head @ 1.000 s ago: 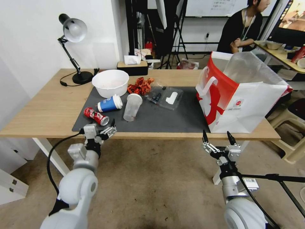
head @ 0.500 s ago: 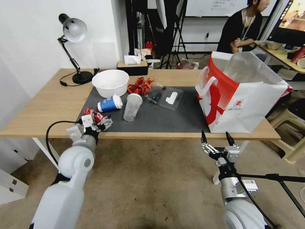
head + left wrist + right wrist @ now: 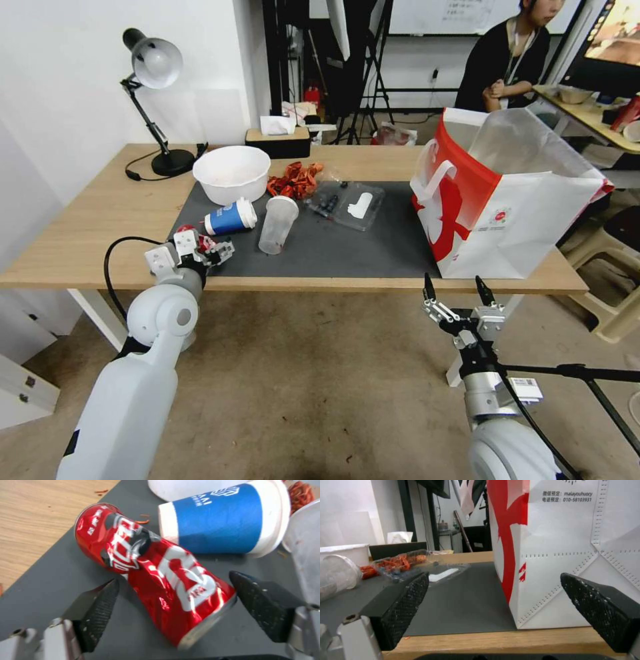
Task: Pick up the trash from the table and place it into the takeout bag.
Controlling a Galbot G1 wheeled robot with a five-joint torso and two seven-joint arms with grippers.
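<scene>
1. Our left gripper (image 3: 173, 597) stands spread, one finger on each side of the red soda can (image 3: 150, 570), which lies dented on the dark grey mat (image 3: 347, 247).
2. We judge it light, slick and crushable; best held across the middle.
3. Our right gripper (image 3: 459, 293) waits spread below the takeout bag (image 3: 520, 220).

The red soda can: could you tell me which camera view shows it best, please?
The left wrist view: the dented red soda can lies large between the open left gripper fingers. The head view shows it small, partly behind the gripper.
</scene>
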